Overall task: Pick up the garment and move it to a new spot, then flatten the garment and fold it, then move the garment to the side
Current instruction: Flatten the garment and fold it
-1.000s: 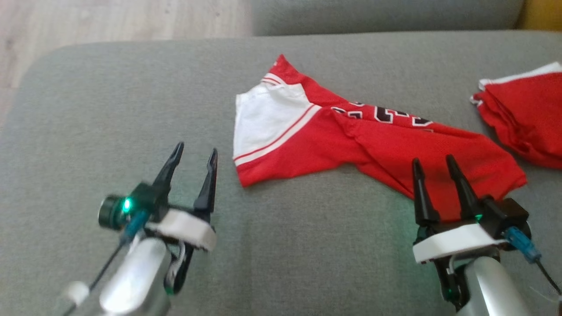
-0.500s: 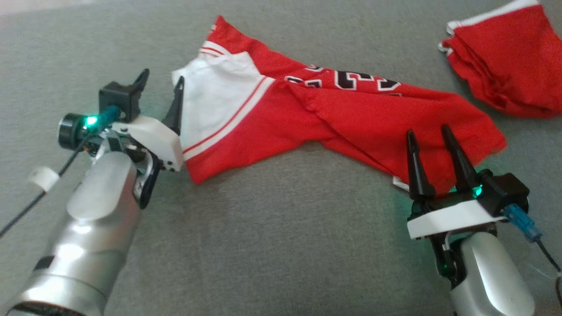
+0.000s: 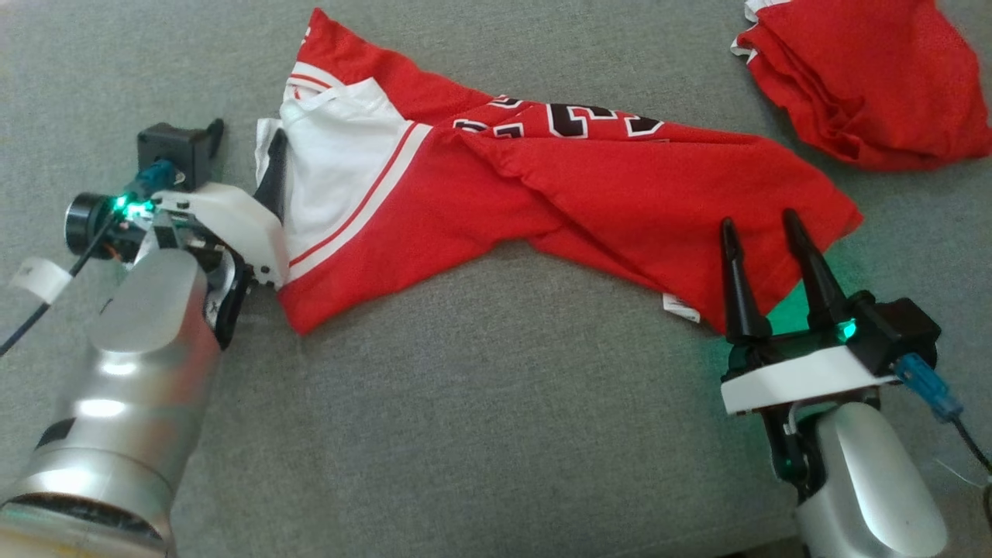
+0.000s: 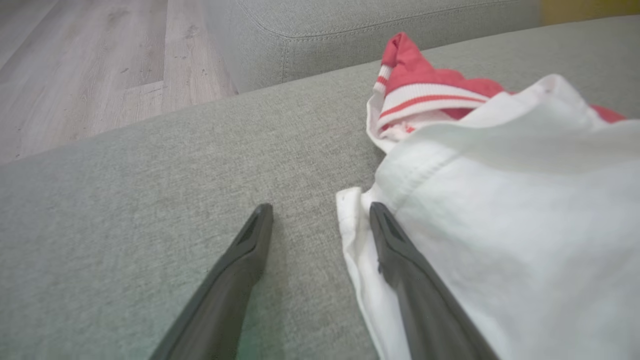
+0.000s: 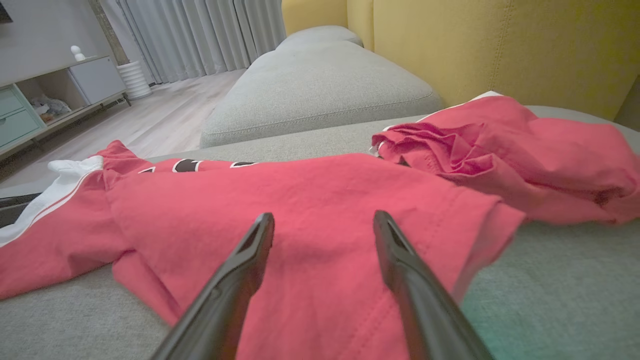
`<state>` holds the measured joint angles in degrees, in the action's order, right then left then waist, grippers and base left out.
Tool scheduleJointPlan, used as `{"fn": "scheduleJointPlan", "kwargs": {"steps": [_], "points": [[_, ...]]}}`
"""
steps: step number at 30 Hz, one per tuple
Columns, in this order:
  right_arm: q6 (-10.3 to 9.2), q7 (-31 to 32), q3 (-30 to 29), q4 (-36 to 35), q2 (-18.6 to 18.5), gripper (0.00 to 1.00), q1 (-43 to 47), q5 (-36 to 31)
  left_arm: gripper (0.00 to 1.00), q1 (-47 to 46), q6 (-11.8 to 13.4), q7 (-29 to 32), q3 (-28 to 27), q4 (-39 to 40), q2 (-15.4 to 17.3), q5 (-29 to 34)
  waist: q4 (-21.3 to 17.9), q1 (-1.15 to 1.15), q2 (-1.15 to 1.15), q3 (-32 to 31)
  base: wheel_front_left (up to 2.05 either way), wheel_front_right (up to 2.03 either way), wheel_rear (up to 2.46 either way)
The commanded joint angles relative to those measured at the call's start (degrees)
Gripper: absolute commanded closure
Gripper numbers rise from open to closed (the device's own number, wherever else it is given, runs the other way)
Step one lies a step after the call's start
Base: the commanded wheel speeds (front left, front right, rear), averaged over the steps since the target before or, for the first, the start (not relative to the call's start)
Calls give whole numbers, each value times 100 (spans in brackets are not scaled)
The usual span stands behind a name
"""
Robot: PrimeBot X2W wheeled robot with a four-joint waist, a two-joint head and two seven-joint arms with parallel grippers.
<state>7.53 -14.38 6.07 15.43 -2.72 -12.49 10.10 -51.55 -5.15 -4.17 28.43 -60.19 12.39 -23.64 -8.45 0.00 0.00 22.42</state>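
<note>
Lying rumpled across a grey sofa cushion (image 3: 465, 403), from far left to near right: a red and white garment (image 3: 542, 178), with black and white lettering along its far edge and a small white tag at its near edge. Hovering low at the garment's white left end: the left gripper (image 3: 246, 133), released and spread wide, grasping nothing. In the left wrist view, one finger (image 4: 410, 280) over the white hem, the other over bare cushion just beside the cloth. Sitting at the garment's near right corner: the right gripper (image 3: 759, 221), likewise released and spread, with both dark fingers pointing toward the far side over the red cloth. Cannot tell whether touching the cloth or just above it. Bunched at the far right of the same cushion, apart from the first: a second red garment (image 3: 868, 85) with a white trim. Beyond the cushion's far left: a pale wooden floor (image 4: 75, 75). Behind the second red garment: a yellow backrest (image 5: 500, 45).
</note>
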Motion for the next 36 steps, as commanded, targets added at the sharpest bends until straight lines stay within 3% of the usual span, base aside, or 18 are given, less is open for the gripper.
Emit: {"fn": "scheduleJointPlan", "kwargs": {"steps": [1,2,3,11,16,22,23,27,31,36], "points": [[-4,-62,77,-176,-16,0,-67,37,8,-106,-55,41,-50,-45,143,-28,19,0,0,-14,0,0,0],[-4,-62,76,-171,-16,0,-68,35,60,-111,-83,70,-10,-103,122,-29,26,0,0,-20,0,0,0],[-4,-62,83,-168,-16,0,-73,32,100,-112,-111,94,32,-153,100,-33,32,0,0,-27,0,0,0],[-4,-62,82,-130,-16,0,-72,16,100,-201,-194,-570,105,-170,45,-128,153,0,0,-205,0,0,0],[-4,-62,55,-93,-16,0,-44,-4,100,-352,-121,-1017,-42,151,102,-137,252,0,0,-397,0,0,0],[-4,-62,-66,-34,-16,0,37,-73,100,-228,-21,-1080,-423,1795,312,173,526,0,0,-752,0,0,0],[-4,-62,-92,-8,-16,0,67,-90,100,-44,-27,-1081,-534,2378,384,330,639,0,0,-881,0,0,0],[-4,-62,-133,45,-16,0,127,-107,100,335,-91,-1082,-621,3318,559,614,898,0,0,-1090,0,0,0],[-4,-62,-143,104,-16,0,187,-94,100,732,-161,-1082,-586,4061,838,847,1143,0,0,-1255,0,0,0],[-4,-62,-189,166,-16,0,278,-61,100,1481,-218,-1082,-236,4839,1408,1058,1399,0,0,-1441,0,0,0]]}}
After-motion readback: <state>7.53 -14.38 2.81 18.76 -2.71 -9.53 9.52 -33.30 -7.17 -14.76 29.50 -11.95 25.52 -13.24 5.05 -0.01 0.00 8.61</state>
